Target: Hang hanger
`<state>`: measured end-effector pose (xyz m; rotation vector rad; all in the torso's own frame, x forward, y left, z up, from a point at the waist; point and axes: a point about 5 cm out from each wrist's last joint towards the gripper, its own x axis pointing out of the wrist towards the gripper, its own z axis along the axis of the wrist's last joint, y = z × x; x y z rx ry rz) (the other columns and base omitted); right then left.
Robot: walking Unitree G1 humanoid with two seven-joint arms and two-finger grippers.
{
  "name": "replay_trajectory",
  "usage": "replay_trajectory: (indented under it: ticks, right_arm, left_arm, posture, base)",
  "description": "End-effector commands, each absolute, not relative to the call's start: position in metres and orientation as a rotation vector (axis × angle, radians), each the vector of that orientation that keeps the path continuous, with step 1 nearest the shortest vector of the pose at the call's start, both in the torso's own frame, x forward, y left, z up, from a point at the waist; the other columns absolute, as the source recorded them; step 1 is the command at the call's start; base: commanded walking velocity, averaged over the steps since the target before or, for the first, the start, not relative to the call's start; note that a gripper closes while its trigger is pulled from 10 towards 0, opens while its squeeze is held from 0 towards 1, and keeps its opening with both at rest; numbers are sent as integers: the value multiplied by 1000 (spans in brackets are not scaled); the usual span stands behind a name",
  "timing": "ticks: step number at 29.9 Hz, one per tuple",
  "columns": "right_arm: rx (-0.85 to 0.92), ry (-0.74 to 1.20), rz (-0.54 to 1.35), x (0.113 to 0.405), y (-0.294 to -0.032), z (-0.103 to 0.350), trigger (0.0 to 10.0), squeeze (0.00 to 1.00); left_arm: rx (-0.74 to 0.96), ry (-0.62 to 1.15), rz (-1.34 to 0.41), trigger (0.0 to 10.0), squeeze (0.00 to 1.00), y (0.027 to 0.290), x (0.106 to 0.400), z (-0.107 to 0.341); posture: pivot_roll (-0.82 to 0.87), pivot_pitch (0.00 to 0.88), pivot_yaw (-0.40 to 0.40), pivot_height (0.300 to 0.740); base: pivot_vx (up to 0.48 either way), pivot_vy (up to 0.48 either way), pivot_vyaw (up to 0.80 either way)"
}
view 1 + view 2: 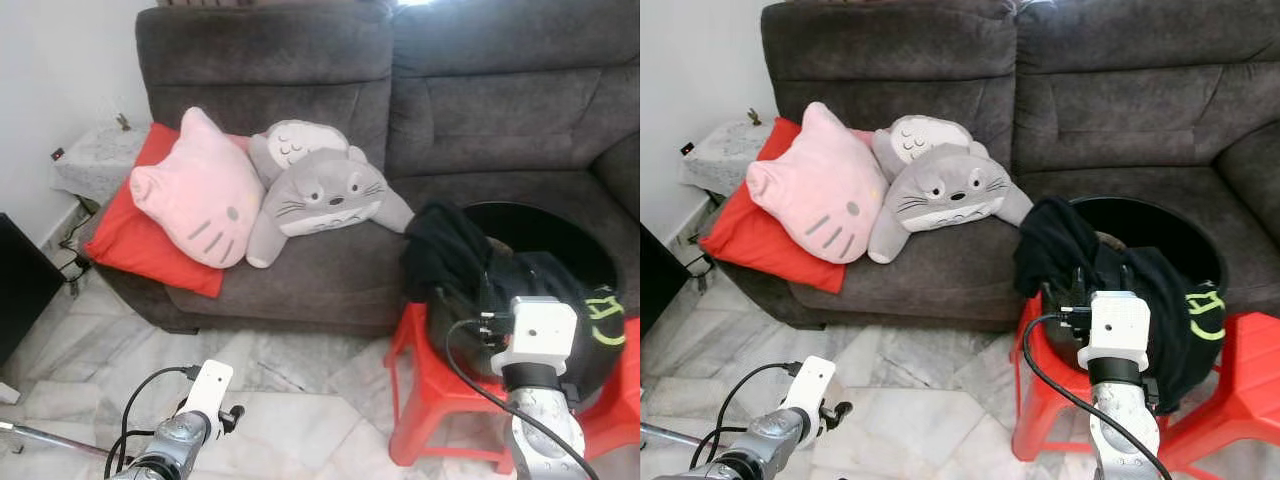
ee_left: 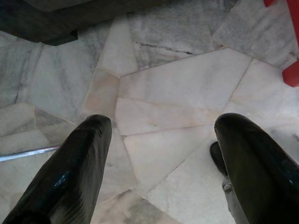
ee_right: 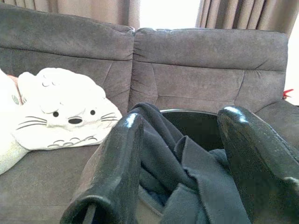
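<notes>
Right tool (image 3: 180, 172) spread wide, aimed at dark clothing (image 1: 455, 245) heaped in black tub (image 1: 560, 235) directly ahead; no hanger discernible. Left tool (image 2: 159, 163) wide, over floor (image 2: 163, 93).

Your left arm (image 1: 165, 440) sits low at your left side, bent forward, its white wrist block (image 1: 208, 387) tilted up and a black cable looping off it. The left gripper (image 2: 161, 154) points down, and its two black fingers (image 2: 70, 172) stand wide apart with nothing between them. Your right arm (image 1: 540, 420) rises nearly upright on your right, with its white wrist block (image 1: 540, 335) on top and a cable curving down beside it. The right gripper (image 3: 182, 154) points forward and level, its fingers (image 3: 114, 172) spread wide and gripping nothing.
</notes>
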<state>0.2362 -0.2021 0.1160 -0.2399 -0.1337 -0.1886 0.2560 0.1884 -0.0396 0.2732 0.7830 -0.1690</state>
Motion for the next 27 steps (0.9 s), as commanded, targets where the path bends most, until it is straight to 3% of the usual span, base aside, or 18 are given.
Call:
replay_trajectory:
  ticks: [1,27]
  right_arm:
    - [-236,-121,-192,238,-201,115,10000,0]
    - [-234,-95,-216,239,-201,112,10000,0]
  left_arm:
    - [283,785,-168,10000,0,194,257,-38]
    - [259,797,-202,10000,0,192,257,-38]
  posture:
    - [-216,0,120,740]
    - [-213,0,121,740]
  base:
    - [0,0,0]
    - [41,0,0]
